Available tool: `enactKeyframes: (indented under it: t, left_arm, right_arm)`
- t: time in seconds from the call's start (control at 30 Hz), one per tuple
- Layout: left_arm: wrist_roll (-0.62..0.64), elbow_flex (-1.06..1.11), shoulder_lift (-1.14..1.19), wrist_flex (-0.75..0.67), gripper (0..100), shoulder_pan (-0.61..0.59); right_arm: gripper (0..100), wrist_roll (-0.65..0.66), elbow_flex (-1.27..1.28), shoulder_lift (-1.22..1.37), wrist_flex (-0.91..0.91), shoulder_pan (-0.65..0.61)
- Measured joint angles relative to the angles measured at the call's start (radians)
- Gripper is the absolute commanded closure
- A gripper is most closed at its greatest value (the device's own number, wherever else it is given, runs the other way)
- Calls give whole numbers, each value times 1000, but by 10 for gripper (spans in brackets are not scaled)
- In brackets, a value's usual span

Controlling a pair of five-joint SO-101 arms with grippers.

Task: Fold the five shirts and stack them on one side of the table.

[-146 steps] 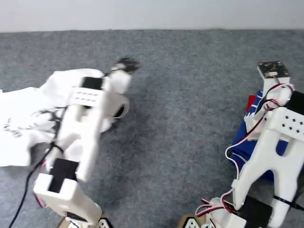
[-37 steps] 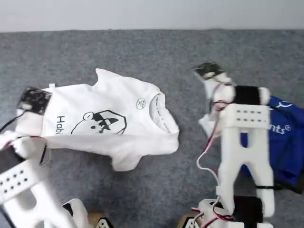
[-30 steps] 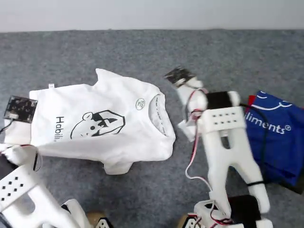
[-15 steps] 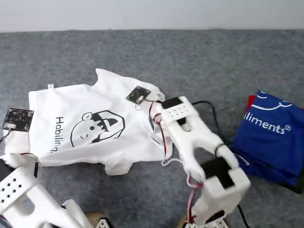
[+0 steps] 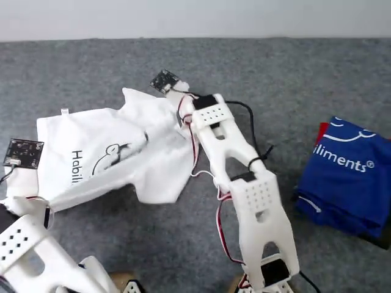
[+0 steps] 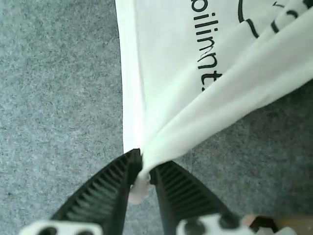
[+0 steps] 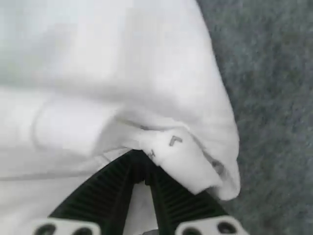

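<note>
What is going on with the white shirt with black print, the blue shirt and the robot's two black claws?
white fabric shirt with black print: half folded, one side pulled over the middle, pinched in two places.
blue fabric shirt with white print: folded, lying flat on the robot's right side.
left gripper: shut on the white shirt's bottom corner.
right gripper: shut on a bunched fold of the white shirt.

This looks like a robotics lab or test bench rather than a home. The table (image 5: pixel 293 91) is covered in plain grey, carpet-like felt and backs onto a bare white wall (image 5: pixel 195 18). The left arm (image 5: pixel 24 244) and right arm (image 5: pixel 244 177) are white printed shells with loose red and black wires (image 5: pixel 220 223) and bare circuit boards (image 5: pixel 164 80) at the wrists. A white shirt (image 5: pixel 104 152) and folded blue shirts (image 5: pixel 348 177) lie on the felt.
</note>
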Motion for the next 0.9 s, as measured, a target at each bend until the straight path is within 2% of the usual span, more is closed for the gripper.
enactKeyframes:
  t: [0.23,0.47,0.67,0.9]
  left_arm:
    - [0,0,0,-6,987,2]
    - [0,0,0,-20,987,2]
    - [0,0,0,-29,987,2]
    - [0,0,0,-32,987,2]
  right_arm:
    - [987,2,-502,201,304,-25]
    - [990,2,-865,236,640,-54]
    - [990,-8,-839,206,671,-60]
    - [990,-8,-405,-57,671,-95]
